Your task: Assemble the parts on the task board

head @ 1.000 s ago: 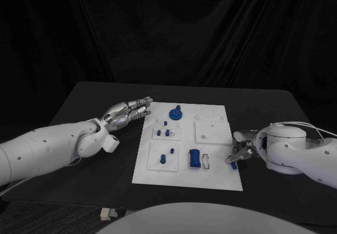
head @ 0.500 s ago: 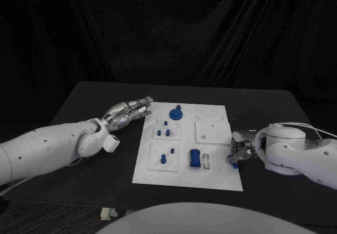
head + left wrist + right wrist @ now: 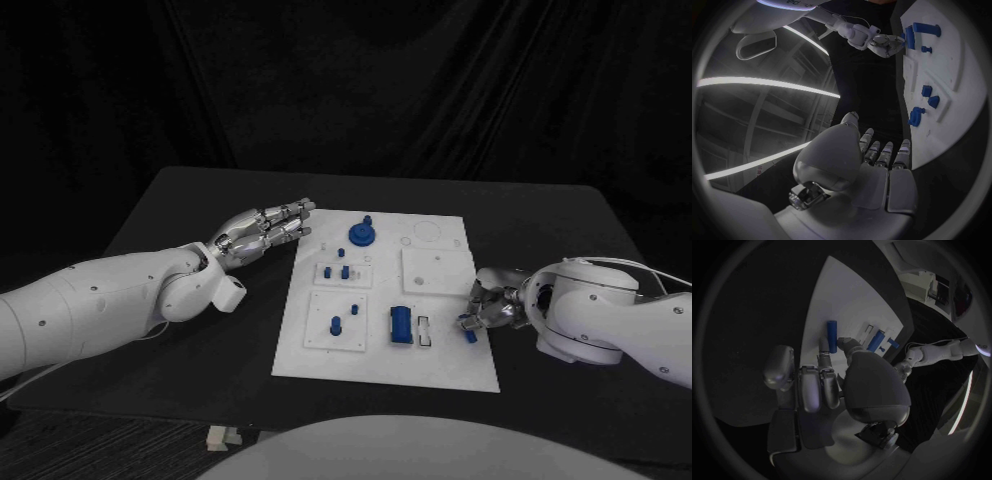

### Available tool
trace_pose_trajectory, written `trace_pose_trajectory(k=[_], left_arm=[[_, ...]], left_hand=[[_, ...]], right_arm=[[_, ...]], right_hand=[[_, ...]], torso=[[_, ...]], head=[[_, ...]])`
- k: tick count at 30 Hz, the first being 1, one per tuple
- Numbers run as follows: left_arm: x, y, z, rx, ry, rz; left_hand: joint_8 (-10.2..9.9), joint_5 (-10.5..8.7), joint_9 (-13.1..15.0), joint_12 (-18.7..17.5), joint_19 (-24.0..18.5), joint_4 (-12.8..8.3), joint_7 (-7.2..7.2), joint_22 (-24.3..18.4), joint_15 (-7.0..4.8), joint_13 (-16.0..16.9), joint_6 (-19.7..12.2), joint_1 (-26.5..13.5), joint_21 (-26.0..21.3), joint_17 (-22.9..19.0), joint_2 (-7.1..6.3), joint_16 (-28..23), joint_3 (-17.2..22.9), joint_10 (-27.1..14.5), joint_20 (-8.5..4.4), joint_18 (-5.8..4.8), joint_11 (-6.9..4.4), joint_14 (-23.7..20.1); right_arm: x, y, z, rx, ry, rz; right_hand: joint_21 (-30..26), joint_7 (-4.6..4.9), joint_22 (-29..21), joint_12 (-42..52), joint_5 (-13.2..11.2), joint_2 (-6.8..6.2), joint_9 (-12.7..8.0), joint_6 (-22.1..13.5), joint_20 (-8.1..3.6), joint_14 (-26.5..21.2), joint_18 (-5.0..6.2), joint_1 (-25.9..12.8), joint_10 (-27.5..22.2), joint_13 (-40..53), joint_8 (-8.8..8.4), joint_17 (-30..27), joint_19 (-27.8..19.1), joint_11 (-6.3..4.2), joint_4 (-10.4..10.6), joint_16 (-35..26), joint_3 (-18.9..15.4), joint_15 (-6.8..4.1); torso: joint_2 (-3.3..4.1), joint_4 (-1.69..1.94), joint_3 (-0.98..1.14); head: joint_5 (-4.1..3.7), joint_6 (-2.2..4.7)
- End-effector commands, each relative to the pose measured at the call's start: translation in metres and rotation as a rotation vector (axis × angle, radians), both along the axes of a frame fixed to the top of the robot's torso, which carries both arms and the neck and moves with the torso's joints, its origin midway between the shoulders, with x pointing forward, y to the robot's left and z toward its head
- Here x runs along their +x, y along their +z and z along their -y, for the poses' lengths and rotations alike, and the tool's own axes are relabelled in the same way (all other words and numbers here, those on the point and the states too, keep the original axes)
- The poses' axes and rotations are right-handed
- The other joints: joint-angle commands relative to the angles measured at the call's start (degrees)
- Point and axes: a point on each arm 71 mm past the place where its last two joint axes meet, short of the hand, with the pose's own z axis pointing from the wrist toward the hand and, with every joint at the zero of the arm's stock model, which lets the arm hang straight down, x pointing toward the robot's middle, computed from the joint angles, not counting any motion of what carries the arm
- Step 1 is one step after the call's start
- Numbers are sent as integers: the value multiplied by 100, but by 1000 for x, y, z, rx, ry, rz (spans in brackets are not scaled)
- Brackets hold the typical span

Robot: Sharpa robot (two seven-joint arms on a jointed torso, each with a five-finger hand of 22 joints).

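Observation:
The white task board (image 3: 433,362) lies mid-table. On it are a blue knob (image 3: 359,234), two small blue pieces (image 3: 336,272), a short peg (image 3: 335,324) and a blue block (image 3: 397,325) beside a white slot. My right hand (image 3: 490,303) sits at the board's right edge. Its thumb and a finger pinch a small blue peg (image 3: 469,333) over the board; the peg (image 3: 832,336) points out ahead of the fingers (image 3: 823,347). My left hand (image 3: 267,228) hovers off the board's far left corner with straight fingers, holding nothing. The left hand (image 3: 879,165) points toward the board (image 3: 954,75).
The black table (image 3: 188,200) surrounds the board, with bare room at left, right and behind. A raised white square plate (image 3: 433,268) sits on the board's right half. My right hand (image 3: 882,42) appears past the board's end in the left wrist view.
My right hand has crept left over the board's right edge, carrying the blue peg with it. The left arm has stayed still.

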Motion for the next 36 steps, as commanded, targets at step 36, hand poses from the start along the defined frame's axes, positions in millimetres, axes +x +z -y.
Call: trace_pose_trajectory(k=[36], left_arm=[[-1,4,2,-49,-3,33]], left_hand=[[8,67,1,10,32,-31,22,-1,18,3,-9,90,30,5,-2,24,35,-6,1,60,29,-17]], right_arm=[[0,-18,-26,289,-254,-301]], right_hand=[[-372,37,693,14,-462,131,176,-199,58,335,23,-495,611,1505,7,-43,-104,45,-923,-92,1118,46]], torso=[[2,2,-1]], head=[[27,-1]])
